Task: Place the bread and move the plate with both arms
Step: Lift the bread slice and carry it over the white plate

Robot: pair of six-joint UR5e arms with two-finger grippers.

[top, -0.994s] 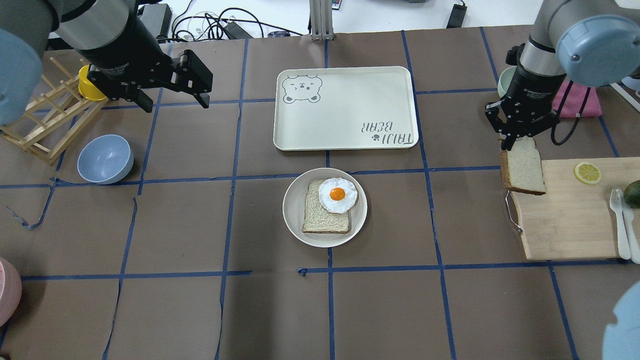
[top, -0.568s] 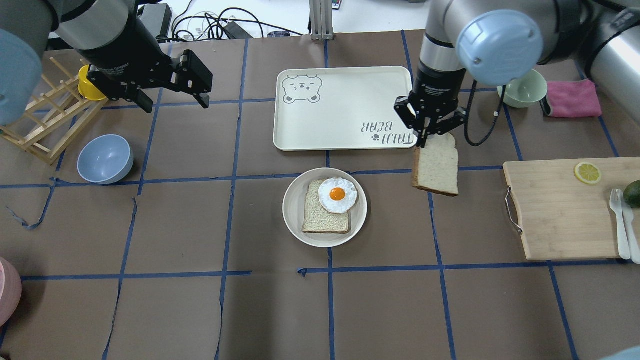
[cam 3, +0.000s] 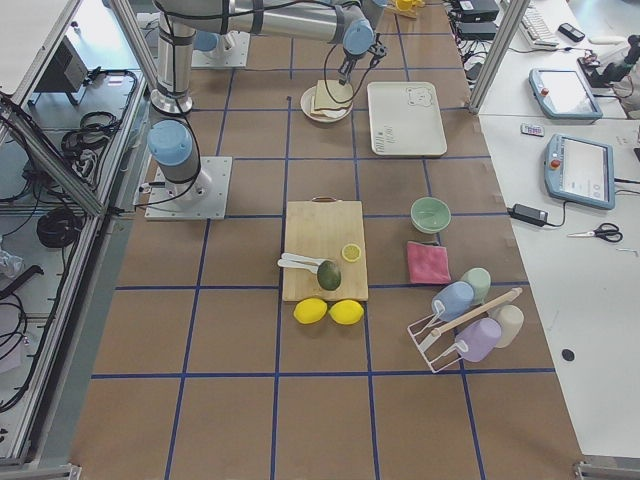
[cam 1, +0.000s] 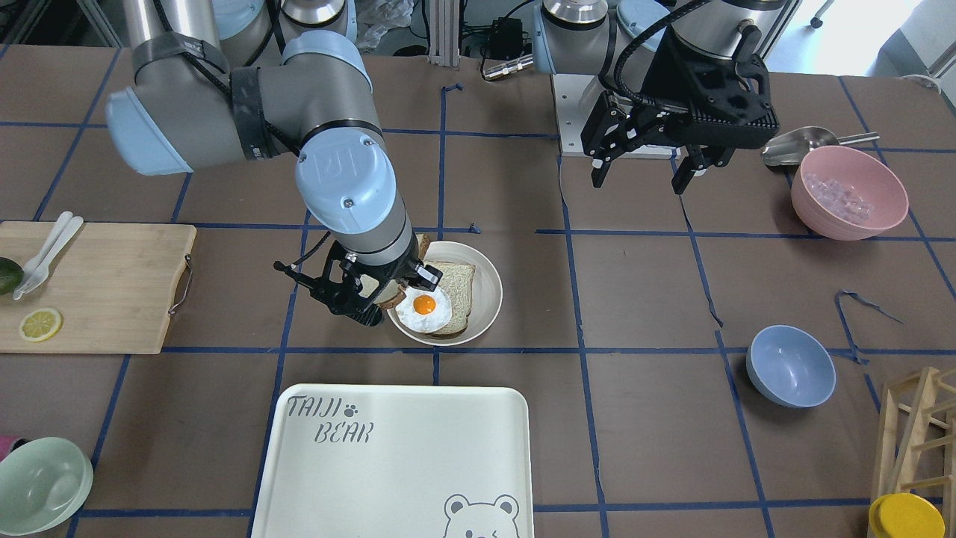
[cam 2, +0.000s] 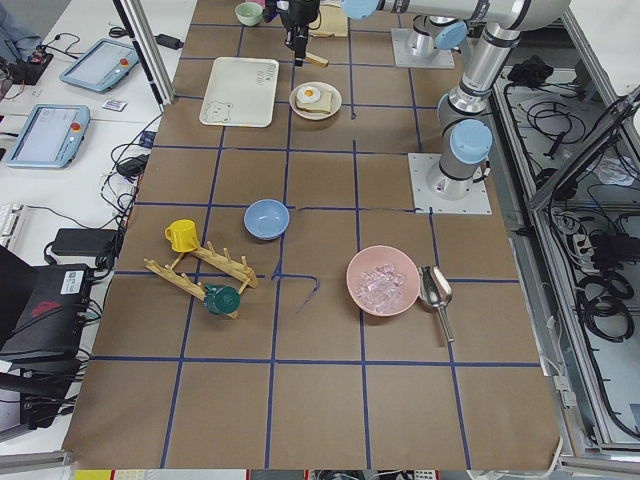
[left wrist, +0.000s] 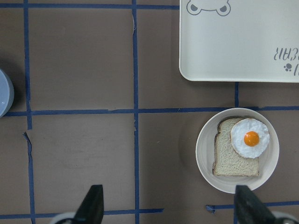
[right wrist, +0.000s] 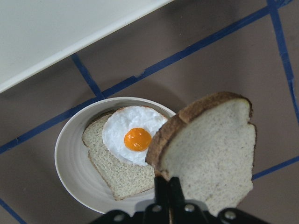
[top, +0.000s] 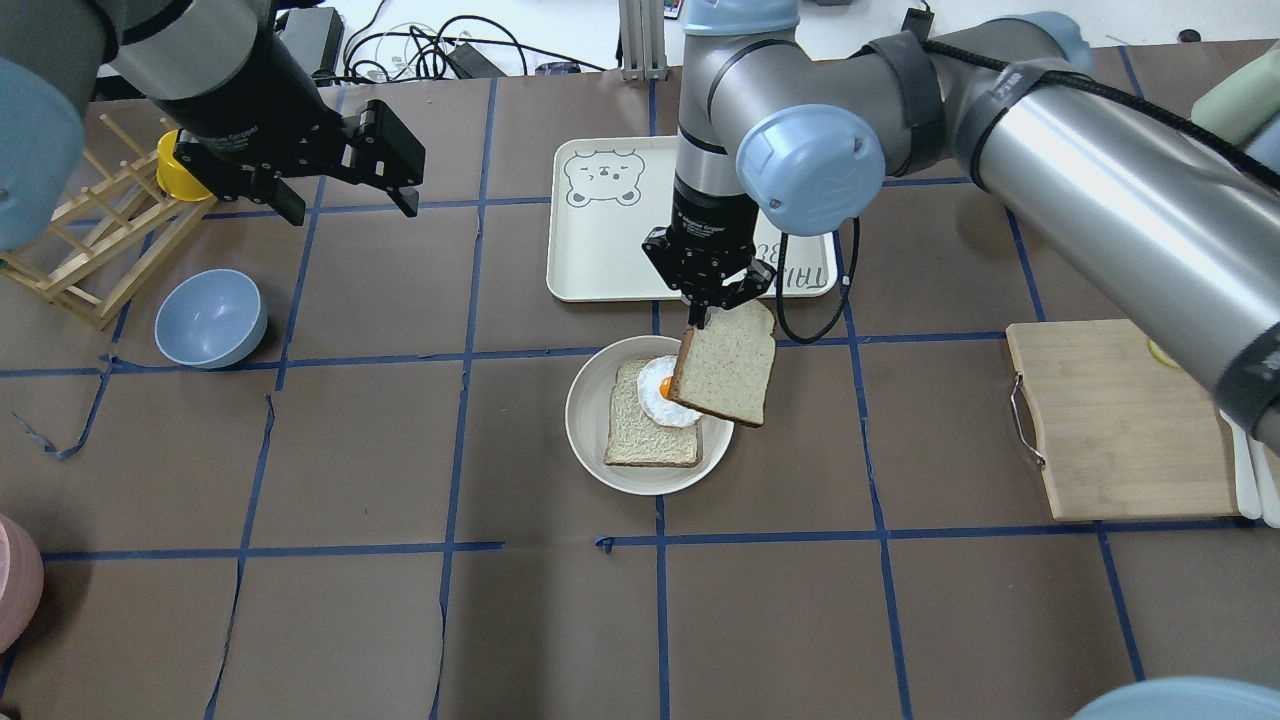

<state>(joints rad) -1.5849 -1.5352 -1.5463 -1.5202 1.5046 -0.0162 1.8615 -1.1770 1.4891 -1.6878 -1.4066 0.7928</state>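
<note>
My right gripper is shut on the top edge of the bread, a speckled slice with a dark brown crust. The slice hangs tilted above the far right part of the plate. A second slice topped with a fried egg lies on the plate. In the right wrist view the bread hangs beside the egg, overlapping the plate's right edge. My left gripper hovers wide open and empty at the far left; its view shows the plate ahead to the right.
A cream bear-print tray lies just beyond the plate. A wooden cutting board is at the right. A blue bowl and a wooden rack are at the left. A pink bowl stands near the left arm.
My right arm has carried the bread leftward from the cutting board's corner, past the tray's corner, to above the plate. The left arm has not moved.
</note>
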